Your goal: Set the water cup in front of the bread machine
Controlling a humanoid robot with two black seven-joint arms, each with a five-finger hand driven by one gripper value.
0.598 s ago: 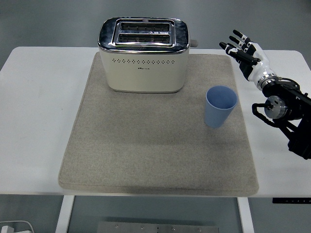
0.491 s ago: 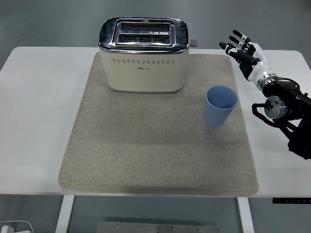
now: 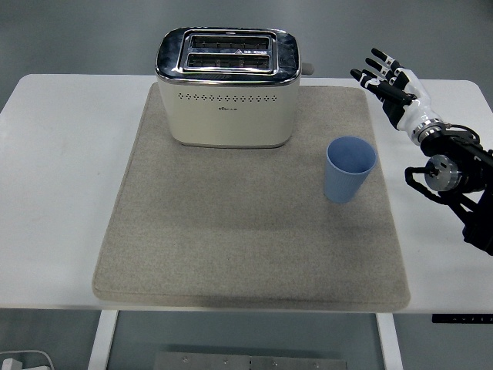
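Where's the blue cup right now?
In the head view the cup stands upright on the right part of the grey mat, right of and nearer than the toaster, with the right hand off beyond it.

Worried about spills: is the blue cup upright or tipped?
Upright: the blue plastic cup stands on the grey mat, open rim up.

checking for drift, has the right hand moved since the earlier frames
Yes, slightly: the right hand has shifted right, away from the toaster. The cup stayed put.
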